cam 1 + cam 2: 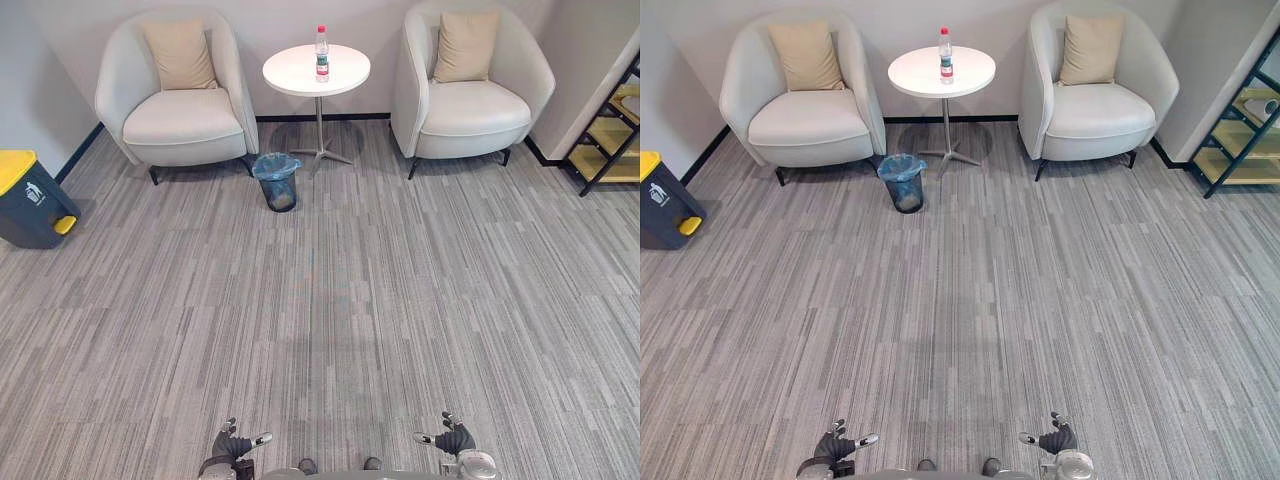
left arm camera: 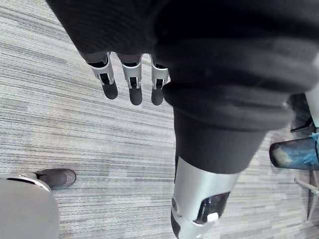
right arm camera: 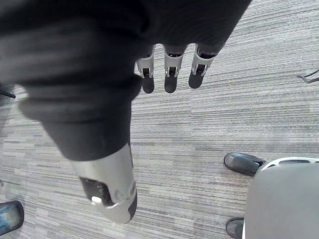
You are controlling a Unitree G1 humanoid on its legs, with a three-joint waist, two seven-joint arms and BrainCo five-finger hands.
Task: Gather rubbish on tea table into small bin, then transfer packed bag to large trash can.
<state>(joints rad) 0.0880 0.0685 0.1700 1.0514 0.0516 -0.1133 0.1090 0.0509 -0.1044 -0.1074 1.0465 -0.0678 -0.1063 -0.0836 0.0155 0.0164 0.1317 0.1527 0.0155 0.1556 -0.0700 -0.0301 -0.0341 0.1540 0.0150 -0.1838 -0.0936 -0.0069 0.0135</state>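
Stands well apart from bottle on tabletop and lined small bin beside its leg; hangs left hand, right hand loosely spread, empty, likely awaiting approach.

A round white tea table is carried by the grey striped carpet floor, flanked by the left armchair and the right armchair. One upright bottle is borne on the tabletop. A bag-lined small bin is set near the table's foot, and a yellow-lidded large trash can is placed well apart at the left.
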